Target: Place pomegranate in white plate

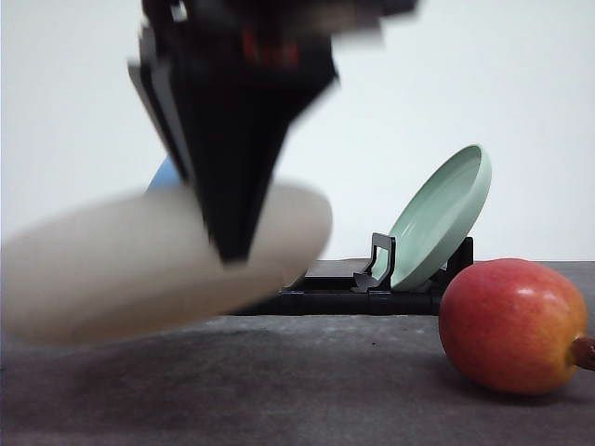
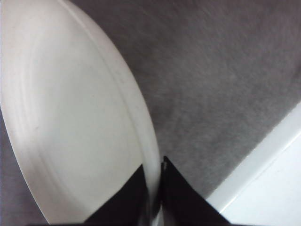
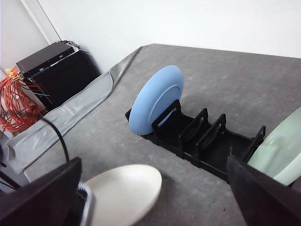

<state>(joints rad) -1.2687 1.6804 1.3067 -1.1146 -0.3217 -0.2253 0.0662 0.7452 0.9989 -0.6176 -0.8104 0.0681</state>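
While my left claw (image 2: 157, 197) pinches the white plate (image 1: 139, 269) by its rim, blurred and tilted above the tabletop (image 1: 307, 390), the pomegranate (image 1: 513, 323) sits far right, its calyx cut off. My right claw (image 3: 155, 207) looks spread; its fingertips are out of frame.

Matte black tapered fingers (image 2: 181, 195), red accents above.

A dark grey felt-like table (image 1: 279, 390) carries a black slotted rack (image 3: 197, 141). The pomegranate (image 1: 511, 325) rests directly on the table, in front of the rack's end nearest the pale green plate (image 1: 442, 218).
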